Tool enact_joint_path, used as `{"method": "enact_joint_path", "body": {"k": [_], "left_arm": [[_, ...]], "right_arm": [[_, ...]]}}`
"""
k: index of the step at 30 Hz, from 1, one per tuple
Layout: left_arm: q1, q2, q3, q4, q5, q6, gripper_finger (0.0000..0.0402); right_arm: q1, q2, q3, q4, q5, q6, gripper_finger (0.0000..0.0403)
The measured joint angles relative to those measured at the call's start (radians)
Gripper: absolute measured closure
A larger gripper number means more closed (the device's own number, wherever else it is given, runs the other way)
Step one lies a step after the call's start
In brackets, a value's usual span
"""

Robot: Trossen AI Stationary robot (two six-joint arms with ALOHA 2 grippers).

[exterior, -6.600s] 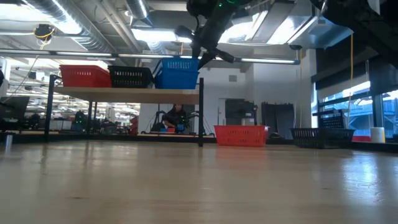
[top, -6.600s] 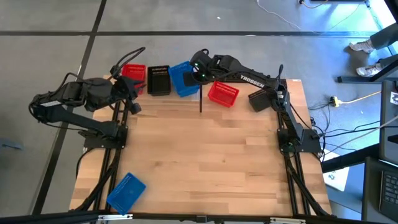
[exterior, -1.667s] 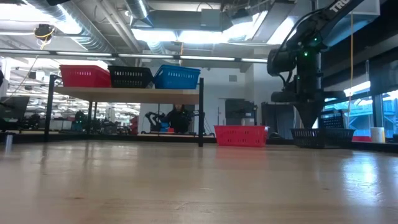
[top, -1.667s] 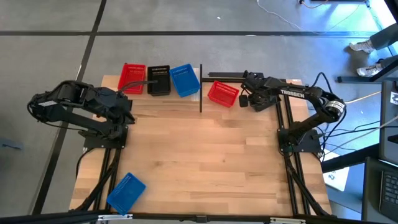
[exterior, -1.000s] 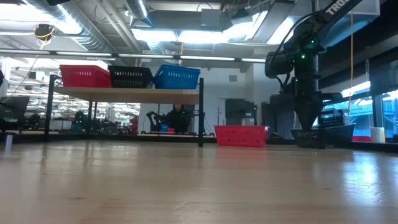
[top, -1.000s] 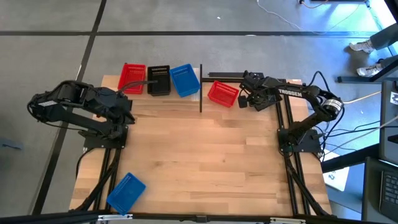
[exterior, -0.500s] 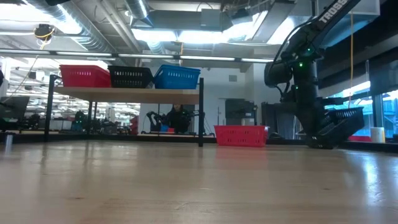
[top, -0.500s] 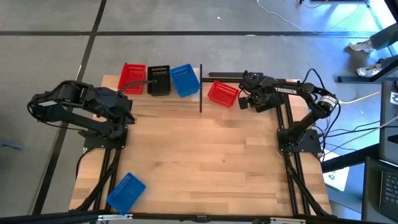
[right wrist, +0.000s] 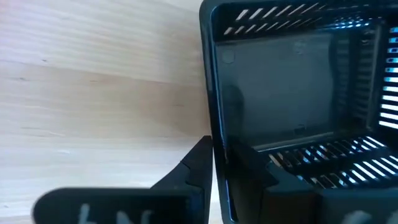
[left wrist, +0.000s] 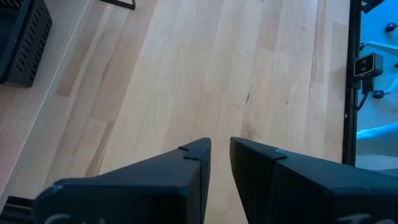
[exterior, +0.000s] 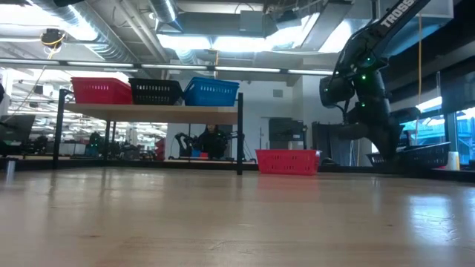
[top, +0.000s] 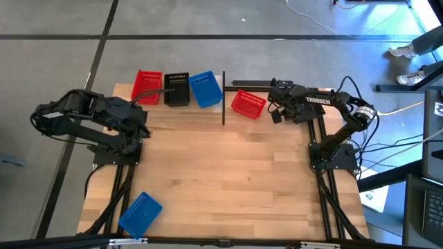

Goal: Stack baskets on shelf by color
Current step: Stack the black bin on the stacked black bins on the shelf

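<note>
Spanning a grey-floored workshop, pale wooden tabletop (top: 228,173).

Bright, even overhead light covers the bench (top: 228,173) in the high view, with soft, short shadows. In the low view, ceiling lights (exterior: 211,33) glare white, the near bench surface is blurred, and the right arm (exterior: 367,89) shows as a dark silhouette. Cool blue daylight enters at the windows (exterior: 445,122). In the wrist views the near dark fingers (left wrist: 186,171) are soft.
</note>
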Motion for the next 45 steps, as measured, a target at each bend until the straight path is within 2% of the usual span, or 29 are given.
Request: {"method": "enact_joint_path", "body": {"k": [3, 8, 14, 20, 27, 34, 37, 42, 45], "left_arm": [[0.0, 0.0, 0.0, 0.0, 0.0, 0.0, 0.0349], [0.0, 0.0, 0.0, 0.0, 0.0, 0.0, 0.0349], [0.0, 0.0, 0.0, 0.0, 0.0, 0.0, 0.0349], [0.0, 0.0, 0.0, 0.0, 0.0, -0.003, 0.0349], [0.0, 0.0, 0.0, 0.0, -0.002, -0.026, 0.0349], [0.0, 0.0, 0.0, 0.0, -0.003, -0.026, 0.0349], [0.0, 0.0, 0.0, 0.0, -0.011, -0.026, 0.0349], [0.001, 0.0, 0.0, 0.0, -0.084, -0.045, 0.0349], [0.001, 0.0, 0.0, 0.0, -0.106, -0.075, 0.0349]], "right_arm": [[0.0, 0.0, 0.0, 0.007, 0.0, -0.002, 0.0361], [-0.009, 0.0, 0.0, 0.01, -0.013, -0.047, 0.0394], [-0.01, 0.0, 0.003, 0.005, -0.034, -0.113, 0.0397], [0.074, 0.0, 0.081, -0.101, -0.071, -0.161, 0.0399], [0.26, 0.0, 0.305, -0.354, -0.032, -0.181, 0.0401], [0.446, -0.002, 0.584, -0.557, 0.053, -0.085, 0.0402], [0.513, 0.003, 0.695, -0.55, 0.045, -0.162, 0.0403], [0.61, 0.065, 0.901, -0.549, 0.04, -0.377, 0.0403], [0.647, 0.119, 1.046, -0.552, 0.096, -0.484, 0.0403]]}}
